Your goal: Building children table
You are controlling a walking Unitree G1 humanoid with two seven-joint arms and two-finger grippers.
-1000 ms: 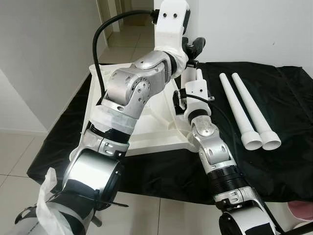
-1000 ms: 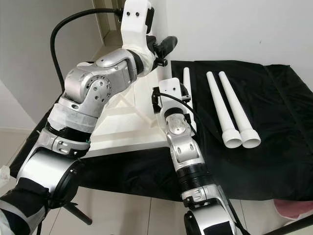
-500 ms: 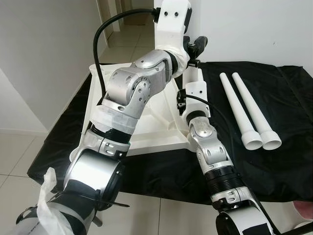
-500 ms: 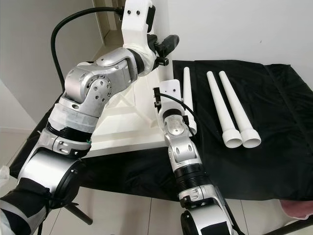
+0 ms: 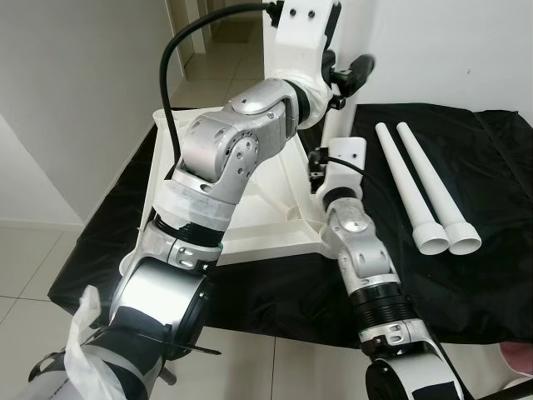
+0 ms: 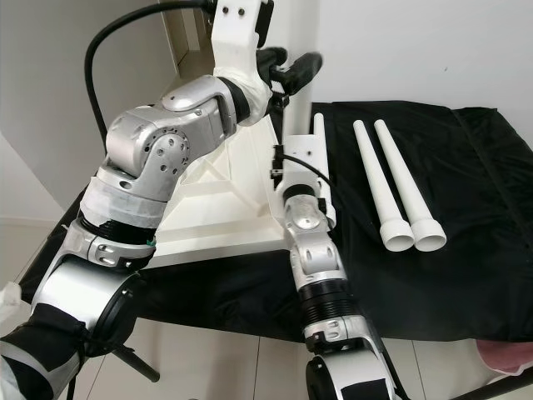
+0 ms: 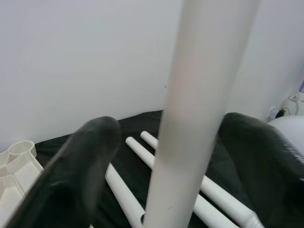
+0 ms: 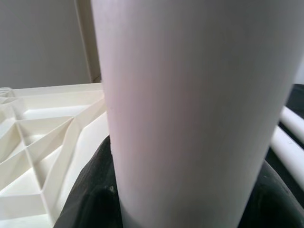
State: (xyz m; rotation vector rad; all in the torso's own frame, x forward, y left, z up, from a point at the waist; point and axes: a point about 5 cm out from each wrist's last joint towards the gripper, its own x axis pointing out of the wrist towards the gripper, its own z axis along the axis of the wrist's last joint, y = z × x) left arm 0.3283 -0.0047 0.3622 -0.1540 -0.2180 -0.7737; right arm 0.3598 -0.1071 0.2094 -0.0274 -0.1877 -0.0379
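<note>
Table leg [image 7: 190,118] blurred between left gripper [image 7: 166,156] fingers, right gripper [image 8: 180,199] clamping it, black cloth [image 5: 466,275] beneath, white wall [image 7: 85,57] behind.

- The left arm [image 5: 229,158] is bent sharply at the elbow and reaches up and forward, its silver joints stacked from the shoulder at the near left to the white wrist housing at the top.
- The left hand [image 7: 166,156] is raised high, and its two black fingers [image 7: 80,166] stand on either side of a white leg [image 7: 190,109], open around it.
- The right arm [image 6: 312,250] stretches nearly straight forward from the lower right, forearm rising to a white wrist block.
- The right hand [image 8: 185,204] grips the white leg, its dark fingers pressed against it on both sides.
</note>
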